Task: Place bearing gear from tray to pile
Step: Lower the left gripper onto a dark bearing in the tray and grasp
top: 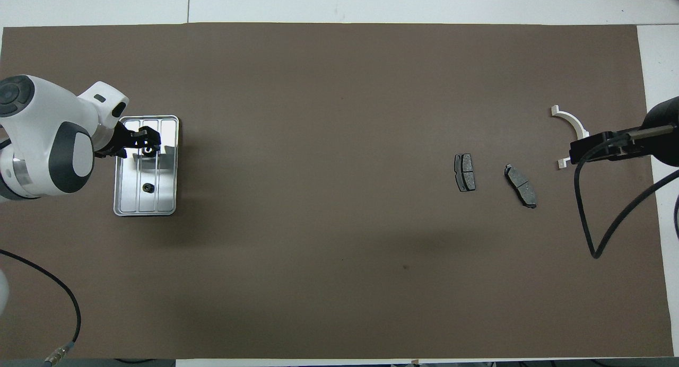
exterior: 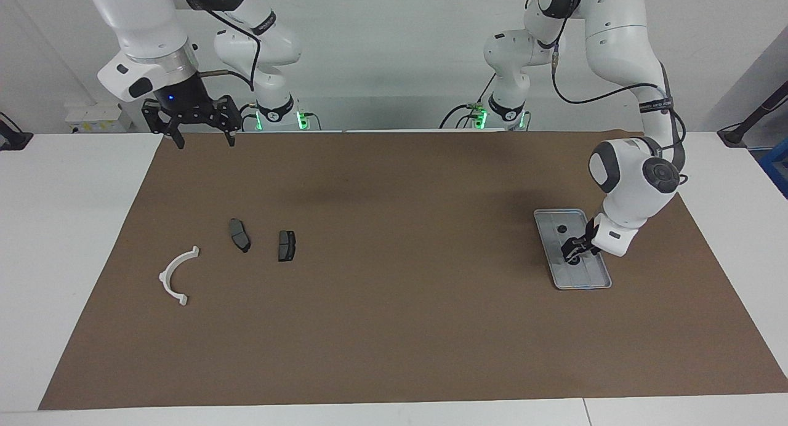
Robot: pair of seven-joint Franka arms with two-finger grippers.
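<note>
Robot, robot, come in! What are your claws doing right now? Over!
Left claw down in tray, at one bearing gear. Second gear loose in tray. Right claw open, waiting. Route to pile unobstructed.

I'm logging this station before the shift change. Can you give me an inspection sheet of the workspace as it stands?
Surface: brown mat on a white table.
Job's things: tray toward the left arm's end, two small dark gears in it; white arc and two dark pads toward the right arm's end.
Clutter: nothing seen.
Grippers: left pincer down in the tray at one gear; right pincer open, raised, waiting.
Cables: black cable on the right arm.
Surroundings: white wall.
</note>
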